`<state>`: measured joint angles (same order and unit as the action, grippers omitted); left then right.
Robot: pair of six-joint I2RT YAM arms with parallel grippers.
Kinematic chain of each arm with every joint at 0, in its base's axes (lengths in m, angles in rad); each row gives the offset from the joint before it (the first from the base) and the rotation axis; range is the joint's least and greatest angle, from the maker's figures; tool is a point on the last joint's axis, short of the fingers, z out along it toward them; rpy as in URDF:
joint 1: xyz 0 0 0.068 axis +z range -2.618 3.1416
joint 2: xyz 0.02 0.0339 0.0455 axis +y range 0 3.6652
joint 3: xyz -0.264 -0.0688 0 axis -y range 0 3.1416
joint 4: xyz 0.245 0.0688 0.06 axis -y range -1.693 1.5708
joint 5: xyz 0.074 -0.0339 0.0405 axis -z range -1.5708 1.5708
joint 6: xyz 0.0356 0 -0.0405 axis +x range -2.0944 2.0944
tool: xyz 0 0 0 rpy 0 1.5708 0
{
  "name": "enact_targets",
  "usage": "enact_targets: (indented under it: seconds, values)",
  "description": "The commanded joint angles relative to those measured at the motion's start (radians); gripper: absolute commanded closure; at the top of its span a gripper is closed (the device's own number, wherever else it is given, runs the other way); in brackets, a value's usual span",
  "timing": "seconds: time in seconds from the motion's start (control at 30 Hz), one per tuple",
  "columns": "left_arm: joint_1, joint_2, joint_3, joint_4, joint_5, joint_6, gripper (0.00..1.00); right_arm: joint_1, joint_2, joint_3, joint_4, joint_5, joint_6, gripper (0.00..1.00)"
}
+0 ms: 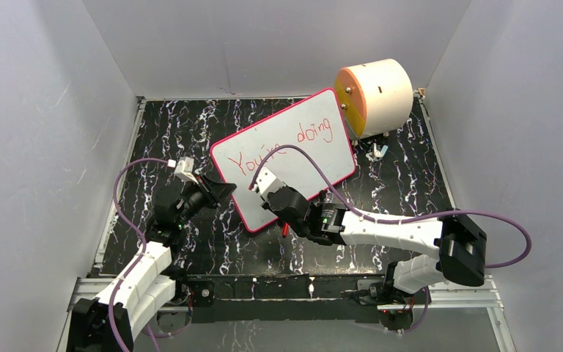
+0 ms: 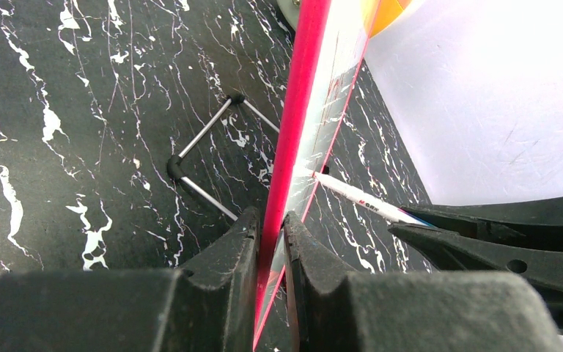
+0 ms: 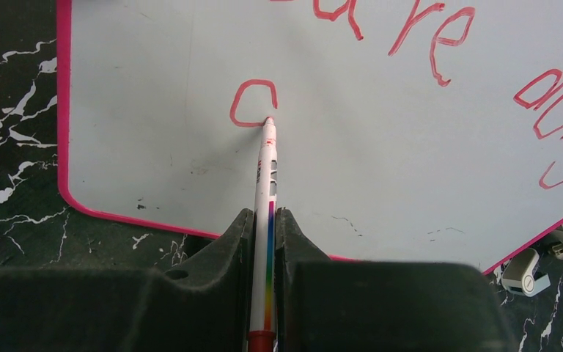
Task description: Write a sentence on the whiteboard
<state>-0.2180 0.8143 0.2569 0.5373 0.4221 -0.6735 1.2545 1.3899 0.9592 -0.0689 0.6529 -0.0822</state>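
Observation:
The whiteboard [image 1: 326,158], pink-framed, stands tilted in the middle of the black marbled table. The sentence [image 1: 286,141] in red reads "You're doing" on one line. Below it is an open red loop [image 3: 253,103], and the tip of the marker [image 3: 267,172] rests on the loop's right end. My right gripper [image 3: 264,220] is shut on the marker's white rainbow-striped barrel; its red cap shows at the palm. My left gripper [image 2: 271,227] is shut on the whiteboard's pink edge [image 2: 297,110], at the board's left side [image 1: 223,192]. The marker [image 2: 352,194] meets the board's face.
A cream cylinder with an orange face [image 1: 377,95] stands at the back right, just behind the board's far corner. A small white clip-like piece [image 1: 378,151] lies beside it. A wire stand [image 2: 205,136] sits behind the board. Grey walls close in three sides.

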Motion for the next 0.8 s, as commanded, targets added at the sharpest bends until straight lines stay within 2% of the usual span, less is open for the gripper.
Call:
enact_targets:
  seconds: [0.0, 0.4, 0.77]
  values:
    - [0.005, -0.004, 0.018, -0.03, -0.032, 0.006, 1.0, -0.013, -0.032, 0.006, 0.097, 0.03, -0.005, 1.0]
    - [0.005, 0.005, 0.021, -0.026, -0.03, 0.005, 1.0, -0.028, -0.02, 0.015, 0.097, -0.002, -0.01, 1.0]
    - [0.005, 0.006, 0.022, -0.023, -0.029, 0.004, 1.0, -0.028, -0.025, 0.036, -0.055, -0.048, 0.044, 1.0]
